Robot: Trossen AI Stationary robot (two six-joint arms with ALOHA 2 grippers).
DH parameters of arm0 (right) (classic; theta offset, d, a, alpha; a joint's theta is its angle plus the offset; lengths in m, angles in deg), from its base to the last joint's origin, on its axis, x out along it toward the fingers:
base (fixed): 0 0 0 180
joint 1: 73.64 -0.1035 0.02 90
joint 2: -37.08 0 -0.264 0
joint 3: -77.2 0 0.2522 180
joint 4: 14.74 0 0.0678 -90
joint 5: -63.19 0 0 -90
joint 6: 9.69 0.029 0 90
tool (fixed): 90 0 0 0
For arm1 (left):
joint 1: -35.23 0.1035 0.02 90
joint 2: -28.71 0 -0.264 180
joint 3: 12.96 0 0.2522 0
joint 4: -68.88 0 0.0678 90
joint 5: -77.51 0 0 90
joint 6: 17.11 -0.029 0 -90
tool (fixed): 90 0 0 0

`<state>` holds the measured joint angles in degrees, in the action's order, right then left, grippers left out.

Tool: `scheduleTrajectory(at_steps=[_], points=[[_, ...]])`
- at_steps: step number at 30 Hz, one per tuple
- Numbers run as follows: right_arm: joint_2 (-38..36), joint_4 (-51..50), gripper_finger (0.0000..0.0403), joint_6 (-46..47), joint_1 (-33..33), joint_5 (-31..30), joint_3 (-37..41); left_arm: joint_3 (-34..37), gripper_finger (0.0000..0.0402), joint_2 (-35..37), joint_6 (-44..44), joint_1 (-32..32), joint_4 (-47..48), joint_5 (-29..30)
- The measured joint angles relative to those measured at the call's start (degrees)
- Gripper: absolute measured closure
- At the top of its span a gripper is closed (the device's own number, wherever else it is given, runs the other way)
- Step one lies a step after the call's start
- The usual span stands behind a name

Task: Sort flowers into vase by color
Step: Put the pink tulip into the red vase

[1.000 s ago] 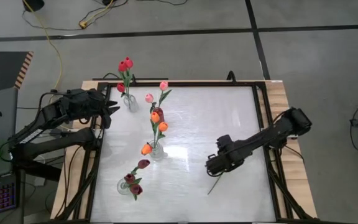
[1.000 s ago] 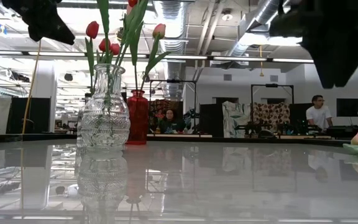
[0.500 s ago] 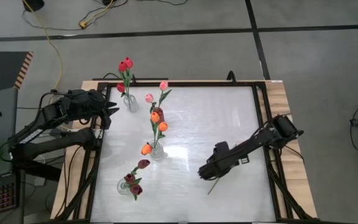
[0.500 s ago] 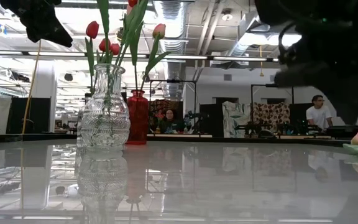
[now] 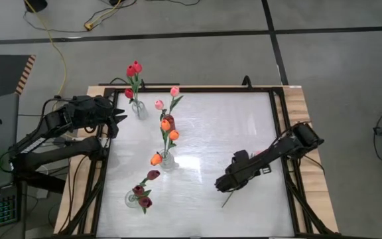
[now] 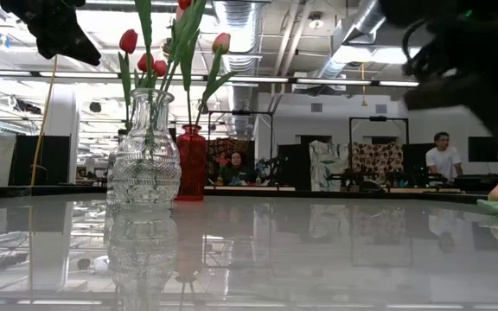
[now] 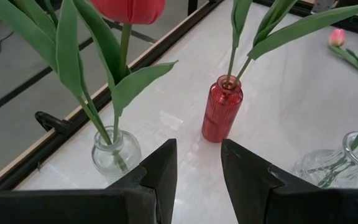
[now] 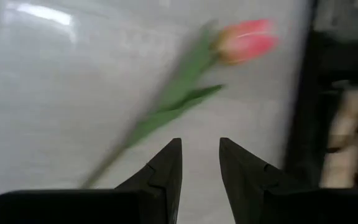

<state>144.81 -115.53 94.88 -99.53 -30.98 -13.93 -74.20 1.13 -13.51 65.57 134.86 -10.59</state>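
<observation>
Four vases on the glossy white desk (image 5: pixel 244 126): three clear glass, one ribbed red glass bottle (image 7: pixel 222 109). One pink tulip (image 8: pixel 244 38) lies flat. Left gripper (image 7: pixel 196 163) and right gripper (image 8: pixel 199 160) jaws spread, empty.

Loose pink tulip (image 8: pixel 244 41) flat on table (image 8: pixel 55 93)
</observation>
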Motion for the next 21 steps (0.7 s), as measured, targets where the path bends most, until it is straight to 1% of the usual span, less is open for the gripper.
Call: scheduleTrajectory(at_steps=[2, 3, 6, 8, 10, 12, 14, 15, 17, 18, 20, 21], points=[[-2.01, -3.41, 0.0271, 0.0, -0.06, -0.46, 0.04, 0.0, 0.029, 0.0, 0.07, 0.0, 0.01, 0.01], [-3.46, -3.01, 0.0271, -0.07, -0.11, -1.85, 0.55, 0.0, 0.029, 0.0, 0.07, 0.0, 0.01, 0.01], [-9.87, 1.57, 0.0271, -0.08, -0.37, -8.15, 5.68, 0.0, 0.029, -0.02, 0.11, 0.0, 0.01, 0.01], [-14.37, 3.13, 0.0271, 0.83, -0.22, -8.37, 10.36, 0.0, 0.029, -0.02, 0.12, 0.0, 0.03, 0.01], [-19.03, 3.43, 0.0271, 5.75, -0.16, -6.53, 15.3, 0.0, 0.029, -0.09, 0.17, 0.0, 0.03, 0.01], [-24.51, 7.51, 0.0271, 13.65, -0.36, -4.38, 20.25, 0.0, 0.029, -0.13, 0.22, 0.0, 0.05, 0.02], [-28.91, 15.36, 0.0271, 19.96, -1.14, -2.95, 25.0, 0.0, 0.029, -0.15, 0.26, 0.0, 0.24, 0.01], [-30.56, 20.21, 0.0271, 21.22, -1.67, -3.54, 27.06, 0.0, 0.029, -0.15, 0.25, 0.0, 0.38, 0.01], [-32.23, 29.72, 0.0271, 21.86, -2.72, -6.64, 30.48, 0.0, 0.029, -0.15, 0.26, 0.0, 0.51, 0.01], [-32.63, 32.81, 0.0271, 21.86, -2.92, -7.81, 31.85, 0.0, 0.029, -0.15, 0.26, 0.0, 0.74, 0.02], [-32.5, 35.49, 0.0271, 22.33, -2.98, -8.62, 33.65, 0.0, 0.029, -0.15, 0.26, 0.0, 0.88, 0.06], [-31.9, 34.82, 0.0271, 23.46, -2.88, -8.63, 34.06, 0.0, 0.029, -0.15, 0.26, 0.0, 0.88, 0.08]])
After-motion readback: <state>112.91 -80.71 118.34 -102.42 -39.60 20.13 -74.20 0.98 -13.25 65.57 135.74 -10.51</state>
